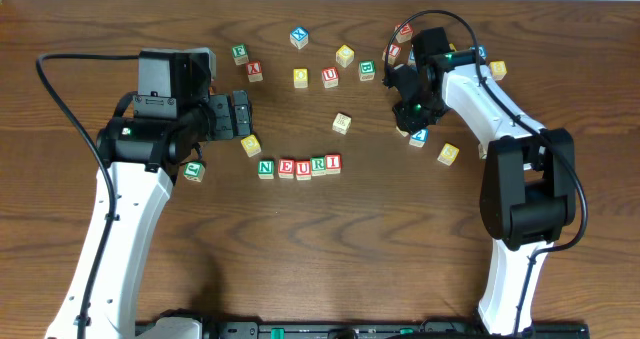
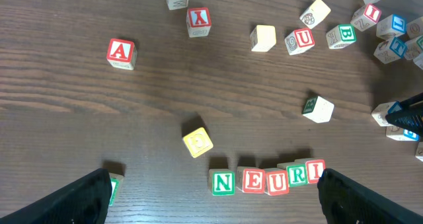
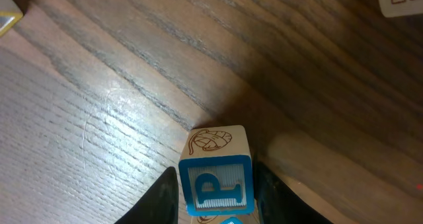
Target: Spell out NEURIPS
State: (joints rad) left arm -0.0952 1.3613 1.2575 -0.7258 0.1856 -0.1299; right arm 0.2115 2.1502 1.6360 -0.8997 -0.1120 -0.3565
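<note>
Right wrist view first: the right hand (image 3: 213, 199) has its fingers (image 3: 165, 194) against both sides of the P cube (image 3: 215, 168), so I'd call that a grip. I can't tell if the cube is off the counter (image 1: 330, 239) yet.

So we're on letter six. The N-E-U-R-I row (image 1: 300, 166) sits mid-counter, cubes touching except for a gap between the N and the E, well left of the P. Next move as I see it: carry the P over, set it just right of the I with the letter up, and don't bump the row.

The left hand (image 1: 243, 115) is wide open and holding nothing, high up, behind and left of the row's left end.

Count: five cubes placed, one in hand, two arms. There are ten loose cubes (image 1: 345, 54) in plain view. At least five more crowd the right arm, some hidden. Can't spot the S.
</note>
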